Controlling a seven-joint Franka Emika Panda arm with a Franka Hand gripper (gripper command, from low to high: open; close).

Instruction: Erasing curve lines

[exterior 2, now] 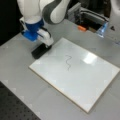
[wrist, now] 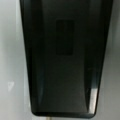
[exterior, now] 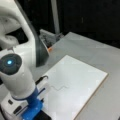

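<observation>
Over one black eraser (exterior 2: 40, 51) at the board's (exterior 2: 82, 82) edge, the gripper (exterior 2: 44, 43) is open; one squiggle (exterior 2: 68, 62) remains.

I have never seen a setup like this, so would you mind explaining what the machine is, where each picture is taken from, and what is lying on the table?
The white machine is a robot arm with a gripper at its end. Two pictures are front views from cameras off the arm; the third comes from a camera on the wrist. On the grey table lies a white board, seen in both front views, with a thin dark squiggle, the curve lines, not yet erased. The gripper sits at the board's edge, at a front view's left, over a black eraser block, which fills most of the wrist view. The eraser is apart from the squiggle. A small orange object and some equipment lie beyond the board.
</observation>
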